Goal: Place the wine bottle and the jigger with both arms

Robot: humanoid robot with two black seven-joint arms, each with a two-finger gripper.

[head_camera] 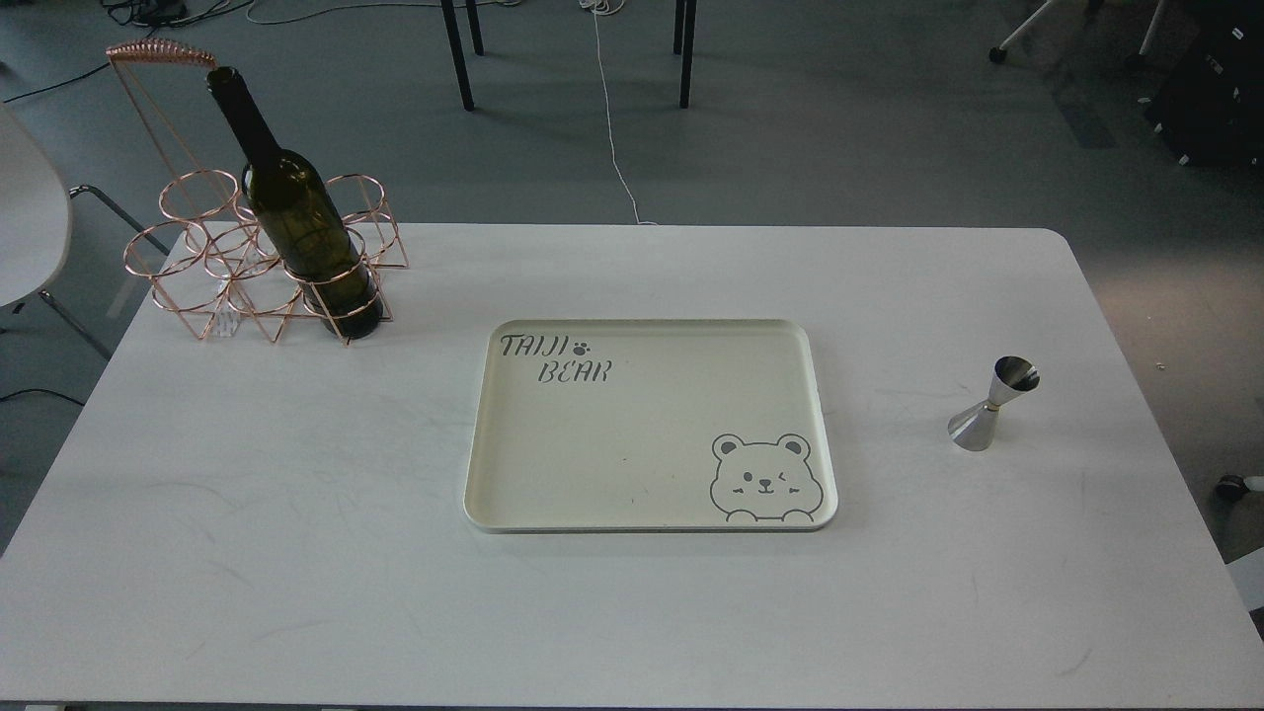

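Observation:
The dark olive-green wine bottle [301, 222] stands upright in the front right ring of a copper wire rack [212, 267] at the table's far left. The silver jigger [990, 403] stands upright on the white table at the right, apart from the tray. Neither of my arms nor either gripper shows in the head view. Nothing is holding the bottle or the jigger.
A cream tray [652, 494] printed with a bear and "TAIJI BEAR" lies at the table's middle. The white table [296, 553] spans the view. A white chair [30, 227] stands off the left edge; dark table legs [459, 49] and cables lie on the floor behind.

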